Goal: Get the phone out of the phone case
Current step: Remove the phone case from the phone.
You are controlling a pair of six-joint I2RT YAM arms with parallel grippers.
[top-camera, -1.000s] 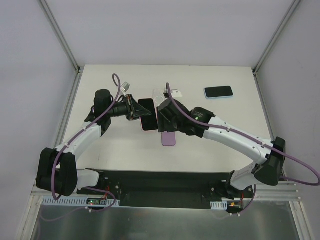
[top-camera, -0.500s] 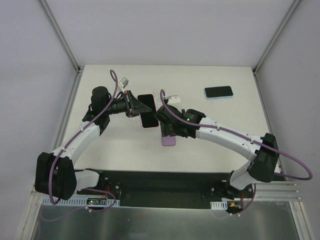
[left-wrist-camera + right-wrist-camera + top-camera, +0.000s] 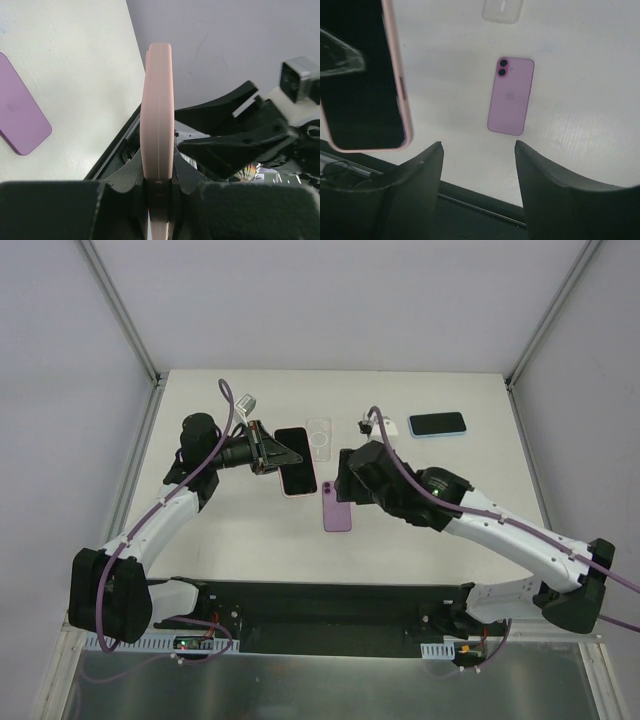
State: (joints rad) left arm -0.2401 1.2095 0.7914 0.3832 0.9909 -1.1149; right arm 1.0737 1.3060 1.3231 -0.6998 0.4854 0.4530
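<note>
White worktop (image 3: 250,530) lies under my left claw (image 3: 158,177), clamped edge-on to the pink-cased phone (image 3: 296,474); my right claw (image 3: 477,150) hangs open. Prying could twist it loose.

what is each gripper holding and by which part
The left gripper clamps the pink-cased phone across its faces at one edge; the right gripper holds nothing.

A purple phone (image 3: 338,507) lies face down, camera end toward the top of the frame, near the middle of the white table (image 3: 230,530). Just above it lies a clear, empty phone-shaped cover (image 3: 319,436). Toward the upper right, a black-screened phone in a light blue case (image 3: 437,425) lies flat and crosswise.
</note>
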